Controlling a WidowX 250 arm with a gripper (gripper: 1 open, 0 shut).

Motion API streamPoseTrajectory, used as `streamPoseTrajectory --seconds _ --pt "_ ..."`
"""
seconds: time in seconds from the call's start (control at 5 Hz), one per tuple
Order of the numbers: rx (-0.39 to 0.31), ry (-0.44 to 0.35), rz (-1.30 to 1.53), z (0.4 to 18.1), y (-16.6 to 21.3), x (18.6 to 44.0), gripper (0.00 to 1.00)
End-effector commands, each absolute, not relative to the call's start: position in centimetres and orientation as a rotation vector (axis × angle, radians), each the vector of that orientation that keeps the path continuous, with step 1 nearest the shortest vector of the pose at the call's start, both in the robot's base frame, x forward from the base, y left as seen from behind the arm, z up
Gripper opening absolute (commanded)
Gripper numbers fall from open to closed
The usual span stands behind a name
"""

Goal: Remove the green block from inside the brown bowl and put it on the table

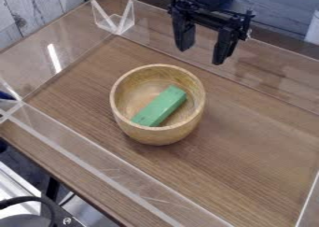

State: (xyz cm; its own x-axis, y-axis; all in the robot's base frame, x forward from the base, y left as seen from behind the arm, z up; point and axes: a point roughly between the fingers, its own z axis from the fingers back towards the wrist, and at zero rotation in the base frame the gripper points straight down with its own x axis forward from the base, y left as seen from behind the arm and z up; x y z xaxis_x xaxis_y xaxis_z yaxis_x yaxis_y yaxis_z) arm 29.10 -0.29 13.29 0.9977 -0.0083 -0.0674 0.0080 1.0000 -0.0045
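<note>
The brown bowl sits near the middle of the table. Inside it lies the green block, flat and slanted from lower left to upper right. My gripper hangs up and to the right of the bowl in the picture, pointing down. Its two black fingers stand wide apart with nothing between them. It touches neither the bowl nor the block.
Low clear acrylic walls run along the table's edges. A small clear folded piece stands at the back left. Bare wood lies to the right of the bowl and in front of it.
</note>
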Motion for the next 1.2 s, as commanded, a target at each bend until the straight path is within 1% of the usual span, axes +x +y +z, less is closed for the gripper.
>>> streamPoseTrajectory --seconds 0.0,0.2,0.6,1.0 --pt "0.008 0.088 -0.023 12.4 0.4 28.4 1.00" --pt "0.022 0.114 -0.043 11.0 1.4 27.1 1.00" --pt "0.023 0.105 -0.052 8.6 3.6 25.7 1.00" --pt "0.013 0.112 -0.066 7.0 3.9 25.7 1.00"
